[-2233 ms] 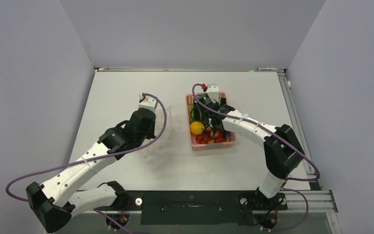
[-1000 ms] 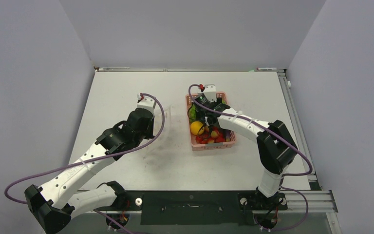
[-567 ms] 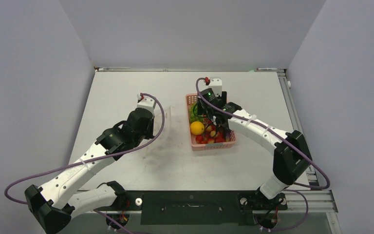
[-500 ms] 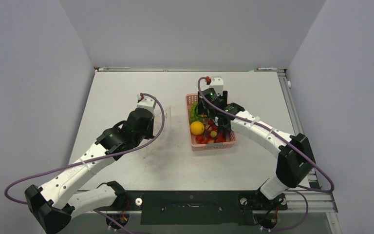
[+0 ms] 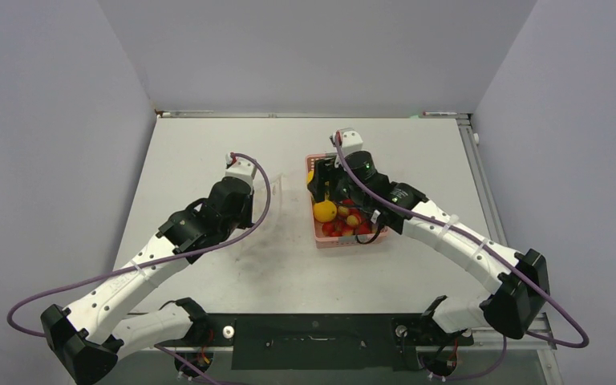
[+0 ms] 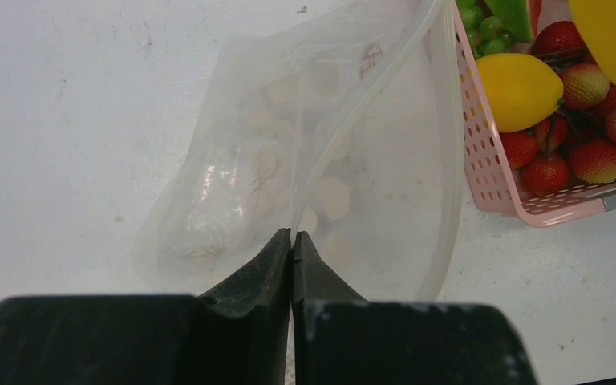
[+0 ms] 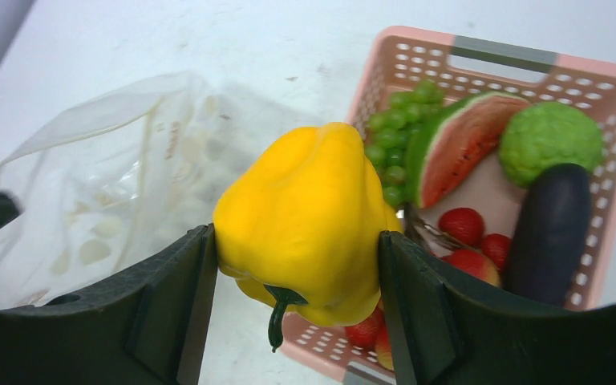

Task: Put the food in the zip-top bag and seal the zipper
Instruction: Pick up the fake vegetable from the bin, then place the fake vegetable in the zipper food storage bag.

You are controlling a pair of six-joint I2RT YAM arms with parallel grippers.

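Lifted clear, yellow bell pepper [image 7: 305, 216] hangs over basket rim [image 7: 417, 35] beside zip-top bag [image 7: 112, 184].

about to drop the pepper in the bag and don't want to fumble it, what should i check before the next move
1. Pepper grip: yellow bell pepper sits between both fingers of the right tool: ok.
2. Pepper lifted out of the pink basket: ok.
3. Bag held: left tool is shut on the zipper edge of the zip-top bag: ok.
4. Mouth open wide enough for the pepper: cannot tell.
5. Pepper over the mouth: not ok, it hangs at the basket's edge, beside the bag.
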